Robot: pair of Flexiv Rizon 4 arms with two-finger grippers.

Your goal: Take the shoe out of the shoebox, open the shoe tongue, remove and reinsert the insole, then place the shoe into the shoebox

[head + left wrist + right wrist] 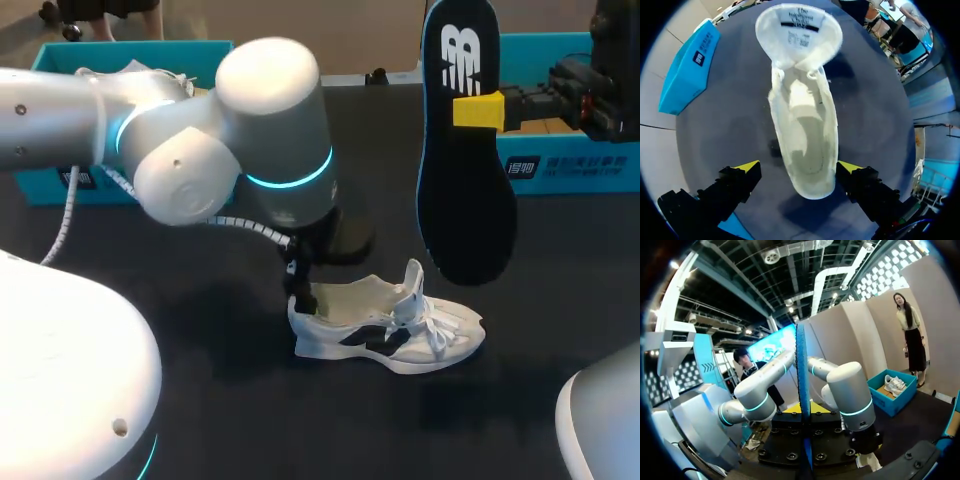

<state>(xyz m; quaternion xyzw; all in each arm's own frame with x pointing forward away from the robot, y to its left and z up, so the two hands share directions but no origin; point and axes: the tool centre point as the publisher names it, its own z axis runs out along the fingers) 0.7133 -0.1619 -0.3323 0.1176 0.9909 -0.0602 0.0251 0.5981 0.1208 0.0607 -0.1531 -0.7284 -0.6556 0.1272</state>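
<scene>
Shoe (385, 335), upright on table (200, 420), tongue (799, 32) folded forward baring the mouth; left gripper (799, 169) spread astride heel, moving over the shoe; right gripper (478, 110) clamps insole (465, 190) aloft, toe down, likely for reinsertion.

This is a robotics lab or demonstration bench, not a home or a shop. A wide, matte black table (200, 430) fills the head view. Two industrial robot arms stand over it. The silver-grey left arm (180, 140), with glowing cyan rings at its joints, comes in from the upper left of the frame. The right arm (610, 90) shows black hardware at the upper right. Along the table's far edge sit a turquoise cardboard shoebox (45, 185) at the upper left and a second turquoise shoebox (570, 170) at the upper right.
</scene>
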